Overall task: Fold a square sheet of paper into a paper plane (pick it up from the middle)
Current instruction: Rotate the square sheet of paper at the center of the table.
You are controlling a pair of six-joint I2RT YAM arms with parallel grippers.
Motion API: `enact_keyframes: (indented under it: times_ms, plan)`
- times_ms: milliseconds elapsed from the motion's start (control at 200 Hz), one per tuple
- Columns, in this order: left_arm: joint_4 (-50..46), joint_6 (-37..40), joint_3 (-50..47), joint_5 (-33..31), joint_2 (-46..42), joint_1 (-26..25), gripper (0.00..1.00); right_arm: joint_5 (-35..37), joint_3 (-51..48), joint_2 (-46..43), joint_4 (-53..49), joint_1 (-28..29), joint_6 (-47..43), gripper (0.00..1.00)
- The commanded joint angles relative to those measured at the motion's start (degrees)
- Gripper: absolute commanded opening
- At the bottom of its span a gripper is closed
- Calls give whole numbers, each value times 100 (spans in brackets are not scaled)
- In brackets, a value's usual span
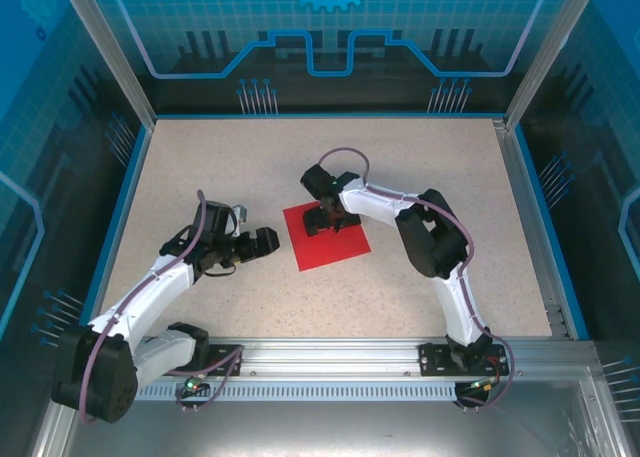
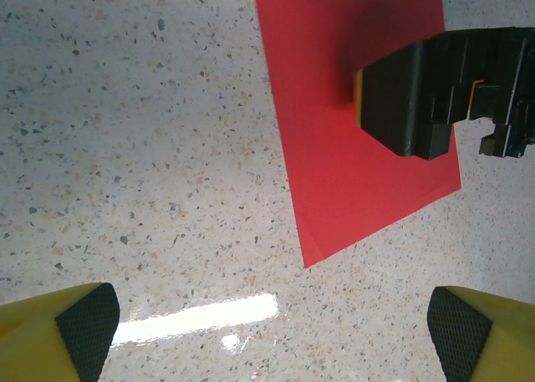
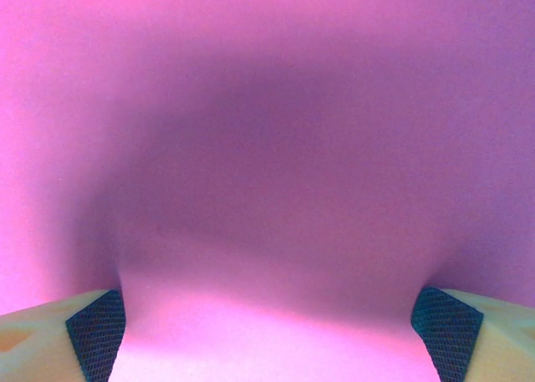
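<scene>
The speckled tabletop (image 1: 250, 157) is extending beneath and ahead of the left gripper (image 1: 265, 241); a blue-printed backdrop panel (image 1: 330, 37) is standing well ahead of it.

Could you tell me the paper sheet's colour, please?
The sheet is bright red, clearest in left wrist view.

One square sheet of paper (image 1: 345, 245); one left pincer (image 1: 272, 240), one right pincer (image 1: 323, 224); one table (image 1: 450, 177)
</scene>
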Motion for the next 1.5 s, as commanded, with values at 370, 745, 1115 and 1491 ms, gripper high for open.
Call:
enact_keyframes:
  times_ms: [370,745,1115,1491]
  plan:
    - [314,-43,38,406,417,65,99,237,-672,-333,-928,-219,1910,96]
    - [235,40,287,453,555,60,99,198,-505,-564,-473,-169,741,97]
    - [223,137,349,480,732,60,99,-562,-443,-137,-163,-256,64,92]
    - [290,67,261,453,710,61,99,-436,-233,-52,-279,-338,-677,91]
